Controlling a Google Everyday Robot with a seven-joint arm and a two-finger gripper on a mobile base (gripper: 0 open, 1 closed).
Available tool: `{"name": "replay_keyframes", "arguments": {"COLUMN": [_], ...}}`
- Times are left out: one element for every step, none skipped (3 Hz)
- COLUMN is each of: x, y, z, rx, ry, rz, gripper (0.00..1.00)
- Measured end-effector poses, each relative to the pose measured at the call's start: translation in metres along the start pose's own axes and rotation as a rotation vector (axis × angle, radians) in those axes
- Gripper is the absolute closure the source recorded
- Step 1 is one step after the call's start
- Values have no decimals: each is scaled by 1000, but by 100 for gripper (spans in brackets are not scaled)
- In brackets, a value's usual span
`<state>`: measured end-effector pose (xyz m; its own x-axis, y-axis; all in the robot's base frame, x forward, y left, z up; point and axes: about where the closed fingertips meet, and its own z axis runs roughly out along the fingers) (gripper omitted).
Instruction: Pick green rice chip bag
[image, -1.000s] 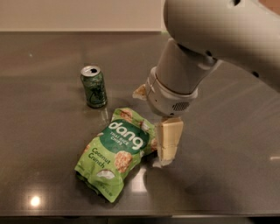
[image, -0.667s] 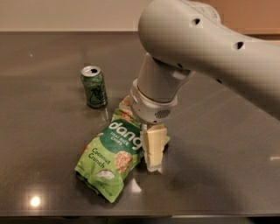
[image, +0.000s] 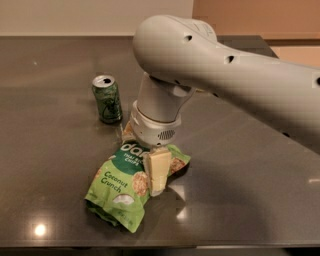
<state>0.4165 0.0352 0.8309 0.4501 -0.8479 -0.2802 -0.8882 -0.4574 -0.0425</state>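
The green rice chip bag (image: 117, 187) lies flat on the dark table (image: 50, 65), a crinkly light-green pouch with "Coconut Crunch" text facing up. My gripper (image: 144, 154) is lowered onto the bag's upper end, pointing down from the big white arm. It is open. One tan finger (image: 157, 172) rests on the bag's right upper part. The other finger shows only as a tan tip by the bag's top left corner, mostly hidden behind the wrist. The bag's top edge and logo are partly covered by the wrist.
A small green soda can (image: 107, 98) stands upright just left of the wrist, behind the bag. The white arm (image: 240, 80) spans the right half of the view. The table's front edge runs close below the bag.
The arm has swung left and down. The gripper has moved from beside the bag's right edge to over its upper end, one finger now on the bag. Bag and can have not moved.
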Motion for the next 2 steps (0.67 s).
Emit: {"name": "replay_keyframes", "arguments": {"x": [-5,-5], "y": [-1,-5], "z": [-8,-31], "rx": [-19,-21], "ry": [-19,-27], "rz": [-6,-4], "gripper": [46,69]}}
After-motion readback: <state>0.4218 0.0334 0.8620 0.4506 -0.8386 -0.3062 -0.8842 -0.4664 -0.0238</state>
